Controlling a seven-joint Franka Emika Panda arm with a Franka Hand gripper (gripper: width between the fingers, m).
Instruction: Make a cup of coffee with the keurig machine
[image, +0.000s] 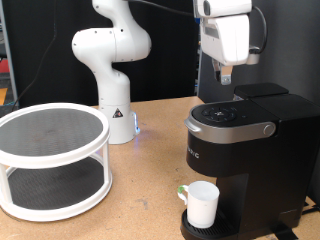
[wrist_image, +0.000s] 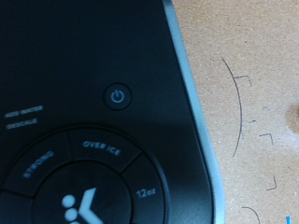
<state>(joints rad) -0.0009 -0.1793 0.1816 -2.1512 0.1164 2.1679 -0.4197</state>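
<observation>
— Surface?
— Light brown wooden table (image: 130, 190), pencil marks visible in the wrist view.
— Items standing on it?
— Keurig machine (image: 245, 150), exterior view's right; white two-tier round rack (image: 50, 160), left; robot base (image: 115, 125), behind them.

To the exterior view's left I see a white two-tier round rack (image: 50, 160) standing on the tabletop (image: 140, 195), each tier lined with dark mesh (the lower one sits in shadow). The tabletop is a pale brown, speckled board. From my wrist view, thin dark pen marks (wrist_image: 245, 117) show on that same board: a long curve and a few small corner ticks.
</observation>
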